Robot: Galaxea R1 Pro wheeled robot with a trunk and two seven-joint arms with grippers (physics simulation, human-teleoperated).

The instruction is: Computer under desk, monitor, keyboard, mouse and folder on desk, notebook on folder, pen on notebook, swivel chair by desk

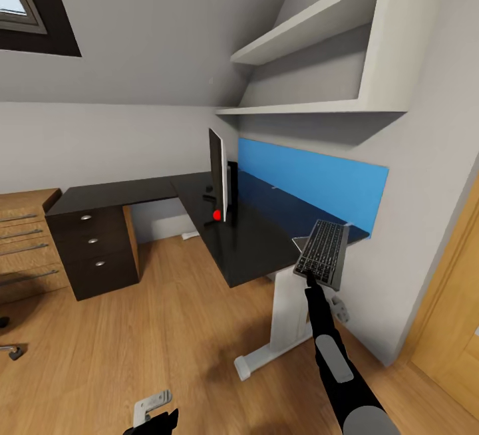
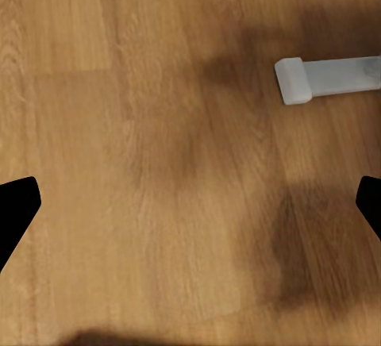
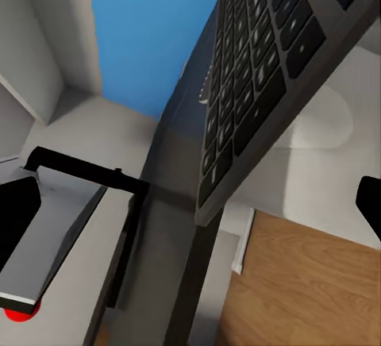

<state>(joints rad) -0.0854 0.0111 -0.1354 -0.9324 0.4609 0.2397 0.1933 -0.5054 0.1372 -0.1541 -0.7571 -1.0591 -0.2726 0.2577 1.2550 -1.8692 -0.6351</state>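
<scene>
We see our right gripper open and empty at the near short edge of the keyboard, which tilts up above the desk at its near right corner, just in front of the blue back panel. The monitor stands edge-on farther along the desktop, well apart from the keyboard. Our left gripper hangs spread wide and empty over the wood floor, near the desk's white foot.
</scene>
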